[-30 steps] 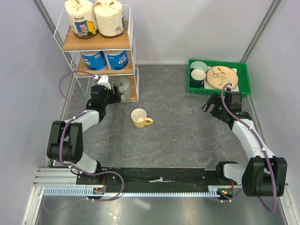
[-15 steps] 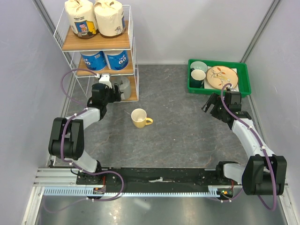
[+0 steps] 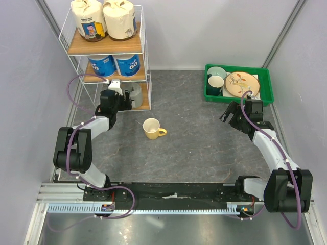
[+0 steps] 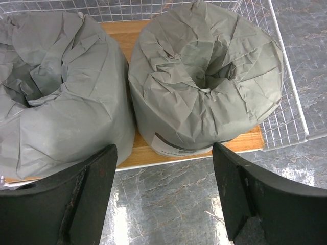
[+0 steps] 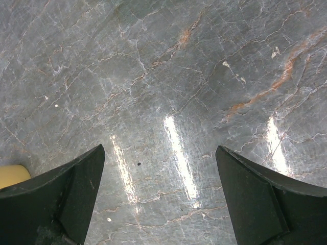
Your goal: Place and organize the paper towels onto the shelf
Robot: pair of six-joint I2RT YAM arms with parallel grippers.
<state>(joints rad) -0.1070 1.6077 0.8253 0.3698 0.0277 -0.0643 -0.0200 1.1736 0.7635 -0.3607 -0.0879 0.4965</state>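
My left gripper (image 4: 163, 176) is standing open, with its two dark fingers (image 4: 76, 199) wide apart and nothing between them. Just ahead of the fingers, a grey roll (image 4: 204, 87) is sitting upright on the lowest board of the shelf (image 4: 120, 30), close to the front edge of the board. It is facing the gap between my fingers and is not touching them. A second grey roll (image 4: 56, 102) is sitting beside it, ahead of my left finger, and the two rolls are pressing together at their sides. This second roll is very near my left finger, and I cannot tell whether they are touching. The white wire wall of the shelf is running past the outer side of my right finger.

In the top view, the left gripper (image 3: 122, 97) is pointing into the lowest tier of the shelf (image 3: 145, 76). Above my fingers, two white-and-blue rolls (image 3: 103, 65) are standing on the middle board, and two cream rolls (image 3: 87, 20) are standing on the top board.

My right gripper (image 5: 161, 173) is also open and holding nothing. It is hovering over the grey table (image 5: 179, 76). A small part of the yellow mug (image 5: 13, 175) is showing beside its left finger. In the top view, the right gripper (image 3: 230, 115) is hanging near the green tray (image 3: 265, 97), well apart from the shelf.
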